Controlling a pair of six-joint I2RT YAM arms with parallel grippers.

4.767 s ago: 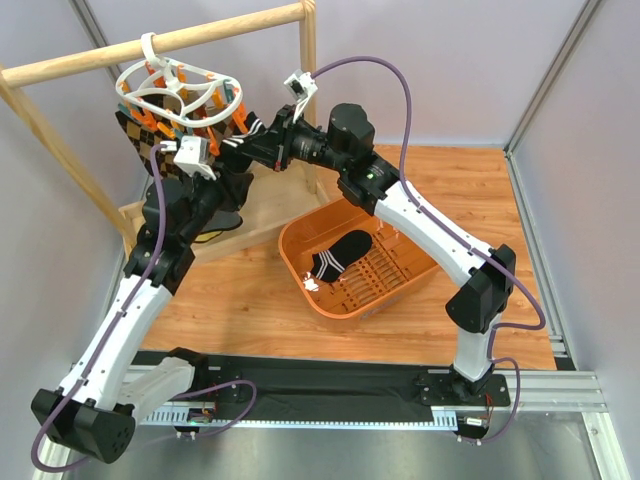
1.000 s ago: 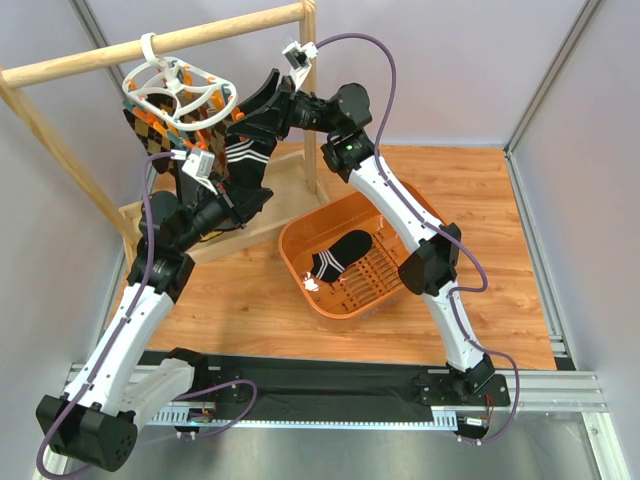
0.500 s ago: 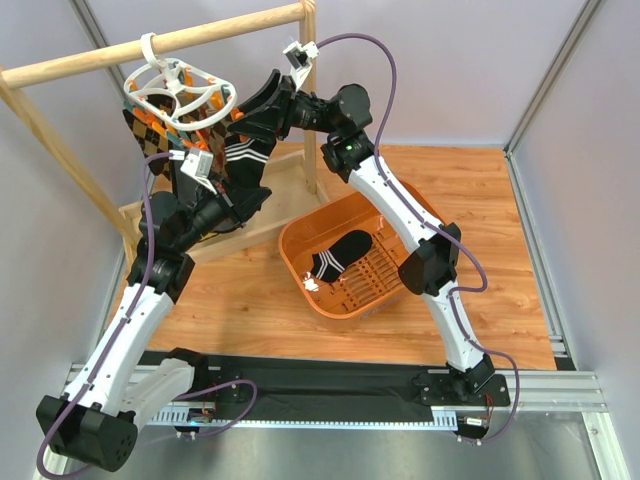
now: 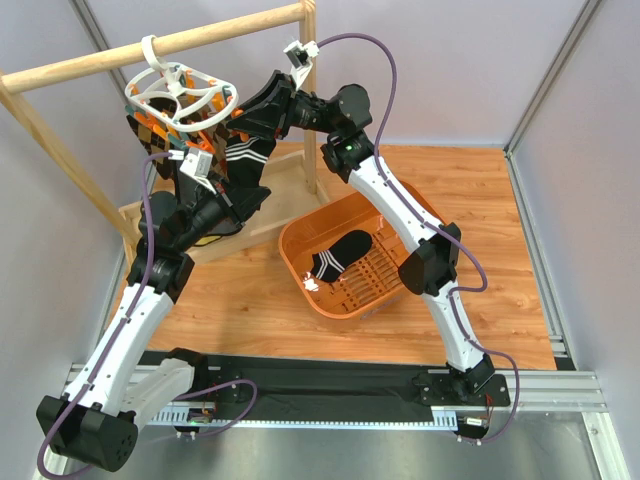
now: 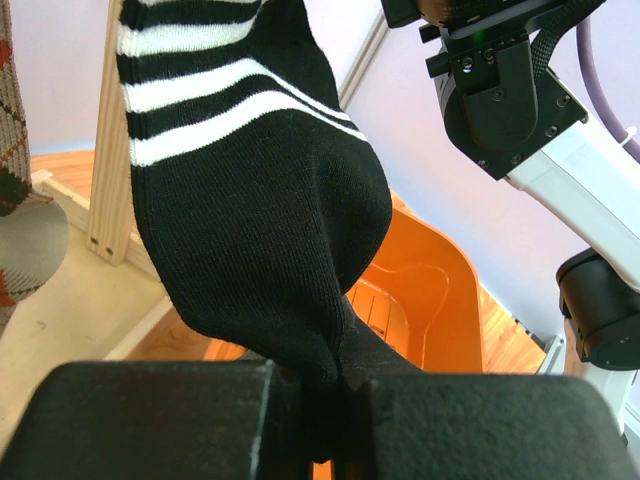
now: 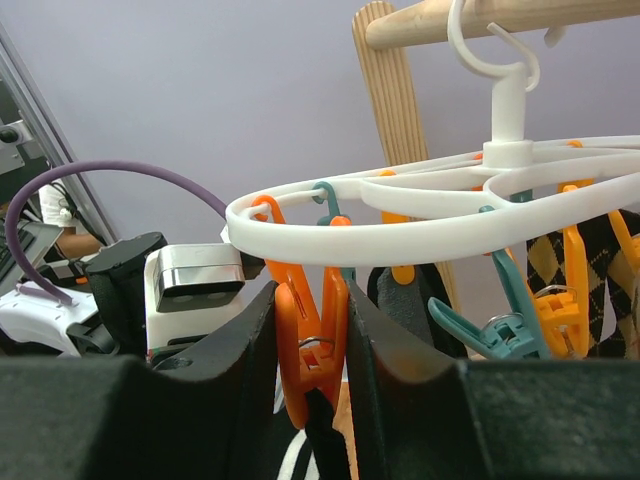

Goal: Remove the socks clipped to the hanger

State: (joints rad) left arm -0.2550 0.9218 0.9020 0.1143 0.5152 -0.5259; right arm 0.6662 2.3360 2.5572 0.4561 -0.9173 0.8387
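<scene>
Fingers first. Got the left fingers point(image 5: 150, 420) pinched shut on the toe end of a black striped sock point(image 5: 250, 200), dangling right under the hanger point(image 6: 430, 240) with its cuff up out of the wrist view. Got the right fingers point(image 6: 410, 400) closed in narrow around an orange clip point(image 6: 305, 340) on the hanger's near rim, pressing it from both sides. Looks like the squeeze-and-tug step for this sock.

Progress-wise, probably early to middle, just judging by the layout. One done: a second striped sock point(image 4: 340, 255) lying in the orange basket point(image 4: 292, 258), down and to the right of the hanger. Left to do: the pinched one, plus the argyle socks point(image 6: 605, 270) clipped under the hanger's far side. Can't count those, too bunched up behind the ring.

As for the held sock: soft ribbed knit, black with white stripes toward the cuff, drawn to a point at the pinch. Hanger hooked over the wooden rail point(image 4: 220, 30). White openwork ring, orange and teal clips hanging off it, one teal clip point(image 6: 480, 335) apparently empty.
</scene>
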